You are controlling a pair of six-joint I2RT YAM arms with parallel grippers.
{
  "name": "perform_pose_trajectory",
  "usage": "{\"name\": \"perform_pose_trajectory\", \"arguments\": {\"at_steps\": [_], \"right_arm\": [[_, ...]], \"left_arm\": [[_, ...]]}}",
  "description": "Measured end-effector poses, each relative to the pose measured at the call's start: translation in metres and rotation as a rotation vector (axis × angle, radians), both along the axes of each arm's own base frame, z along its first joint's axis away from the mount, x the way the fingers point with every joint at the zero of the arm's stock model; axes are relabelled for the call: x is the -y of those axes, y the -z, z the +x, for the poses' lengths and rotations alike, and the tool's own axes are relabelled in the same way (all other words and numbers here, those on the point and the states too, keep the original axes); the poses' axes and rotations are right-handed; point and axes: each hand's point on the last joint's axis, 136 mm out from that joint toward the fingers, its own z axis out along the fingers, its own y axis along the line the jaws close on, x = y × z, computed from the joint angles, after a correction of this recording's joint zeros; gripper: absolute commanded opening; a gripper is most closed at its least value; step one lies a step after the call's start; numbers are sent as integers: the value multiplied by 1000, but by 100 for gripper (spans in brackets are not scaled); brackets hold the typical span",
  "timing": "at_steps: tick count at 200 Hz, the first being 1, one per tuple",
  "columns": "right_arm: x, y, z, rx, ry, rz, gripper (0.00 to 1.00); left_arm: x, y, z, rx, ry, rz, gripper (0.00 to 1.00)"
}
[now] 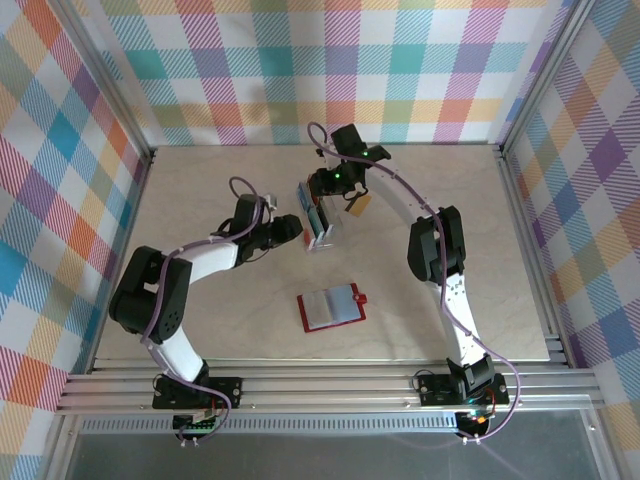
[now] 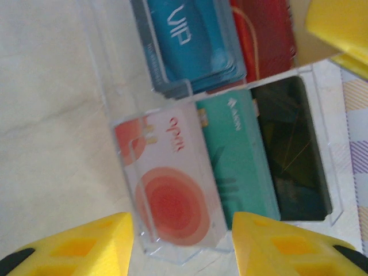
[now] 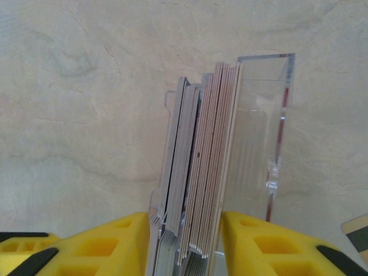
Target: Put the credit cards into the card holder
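The credit cards [image 2: 172, 190] stand in a clear plastic rack [image 1: 319, 228] at mid-table: white-red, teal [image 2: 238, 161], dark, blue [image 2: 192, 40] and red. Edge on, the credit cards [image 3: 201, 172] form a tight stack. My left gripper [image 2: 183, 247] is open, its yellow fingers [image 2: 86, 244] just short of the rack's near corner without touching it. My right gripper [image 3: 185, 244] straddles the stack from above, its fingers [image 3: 264, 241] close against both sides, part open. The red card holder [image 1: 332, 307] lies open and flat nearer the arms, grey pockets up. Right gripper is at the rack, left gripper still short of it on the left.
A gold card [image 1: 358, 207] lies flat on the table just right of the rack, and its corner [image 3: 356, 230] shows in the right wrist view. Checked walls and metal frame posts bound the beige table [image 1: 200, 330] on three sides.
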Motion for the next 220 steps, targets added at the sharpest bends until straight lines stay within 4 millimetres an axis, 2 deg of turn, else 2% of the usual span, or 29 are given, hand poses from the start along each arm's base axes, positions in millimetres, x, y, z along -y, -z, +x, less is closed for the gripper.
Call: {"name": "perform_pose_trajectory", "arguments": {"at_steps": [46,86,147,220], "right_arm": [[0,-1,0,-18,5,20,38],[-1,-3,-2,-35,-4,49,38],[1,-5,-1,-49,7,67,32],[-1,-10,1,-40,4,77,26]], "left_arm": [[8,0,29,-19,11,-28,45],[15,3,45,-41,26,-39,45],[22,10,54,-59,44,-50,44],[23,9,55,-68,48,-51,44]]}}
